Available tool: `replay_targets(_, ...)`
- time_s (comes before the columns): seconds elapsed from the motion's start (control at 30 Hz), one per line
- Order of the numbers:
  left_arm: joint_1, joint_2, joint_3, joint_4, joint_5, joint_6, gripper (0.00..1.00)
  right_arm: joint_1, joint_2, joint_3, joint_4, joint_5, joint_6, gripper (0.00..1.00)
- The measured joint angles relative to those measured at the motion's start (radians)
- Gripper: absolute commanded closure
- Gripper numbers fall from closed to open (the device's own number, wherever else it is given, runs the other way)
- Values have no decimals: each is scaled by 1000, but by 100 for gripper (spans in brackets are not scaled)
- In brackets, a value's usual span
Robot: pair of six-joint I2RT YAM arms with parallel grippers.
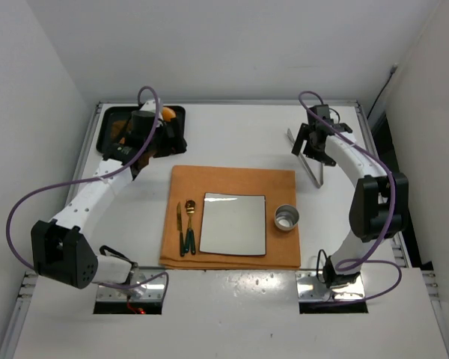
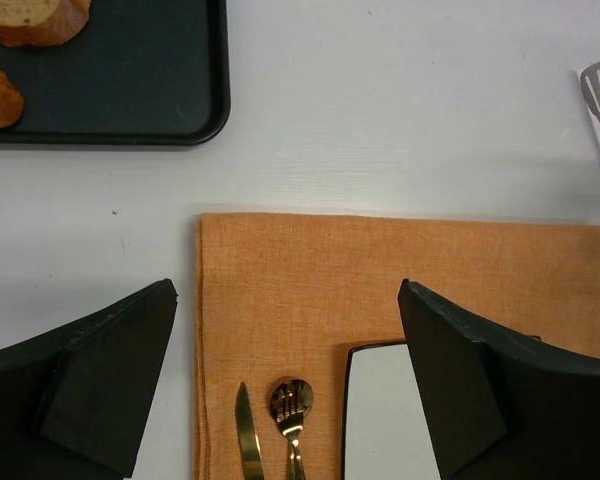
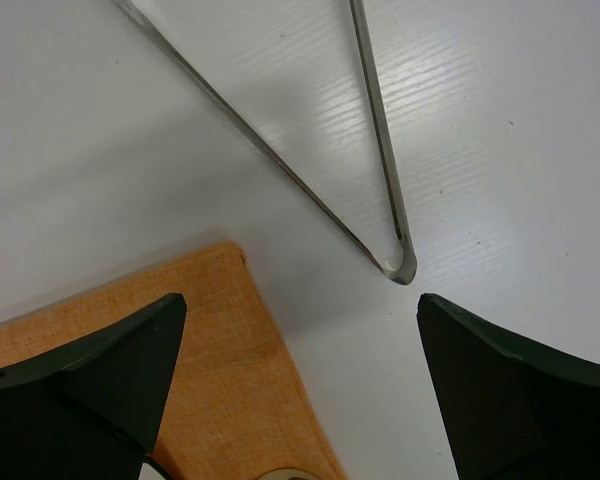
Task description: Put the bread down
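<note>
Top external: bread [image 1: 167,114] peeks from the upper-right corner of the tray [image 1: 106,138], half hidden by the left arm [image 1: 97,187]. Left wrist: left gripper [image 2: 287,290] spread, empty; food pieces [image 2: 30,22] cropped upper left. Right wrist: right gripper [image 3: 302,305] spread wide over tongs [image 3: 400,262], their far ends cropped.

Both arms are built of white tubular links joined by boxy black joint housings [image 1: 60,254]. The left arm [image 1: 97,191] is at the left of the frame and the right arm [image 1: 352,158] at the right. A thin purple cable [image 1: 8,222] loops loose along each. Silver plates [image 1: 146,280] carry the bases at the bottom edge. In the wrist views the fingers [image 2: 90,385] are matte black wedges in the lower corners.
</note>
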Motion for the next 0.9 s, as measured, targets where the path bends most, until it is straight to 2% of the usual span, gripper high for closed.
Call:
replay_targets(0.4, 0, 10, 0, -2, 7, 0, 0, -1, 0, -58, 17, -11, -34, 0)
replay_targets(0.63, 0, 18, 7, -6, 11, 0, 0, -45, 6, -58, 57, -59, -102, 0)
replay_targets(0.9, 0, 52, 11, -7, 14, 0, 0, -82, 164, 3, 69, -103, -234, 0)
